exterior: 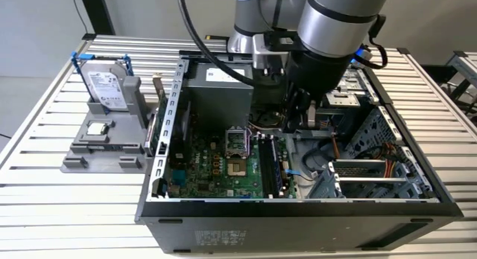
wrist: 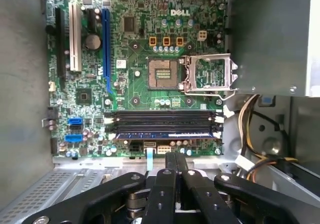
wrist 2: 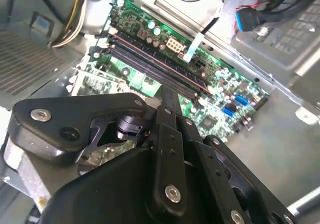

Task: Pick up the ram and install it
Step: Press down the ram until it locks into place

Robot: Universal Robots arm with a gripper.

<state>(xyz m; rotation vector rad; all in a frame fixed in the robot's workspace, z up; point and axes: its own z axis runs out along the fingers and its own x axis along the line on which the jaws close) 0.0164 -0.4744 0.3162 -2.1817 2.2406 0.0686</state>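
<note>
Already the ram (wrist: pixel 165 133) is seen seated in a motherboard (wrist: pixel 150 54) slot, with the gripper (wrist: pixel 172 161) poised just above it, fingers drawn narrowly together, empty; a firm, level press is judged needed.

Slatted aluminium table (exterior: pixel 44 203) before a plain pale grey wall (exterior: pixel 37 24).
</note>
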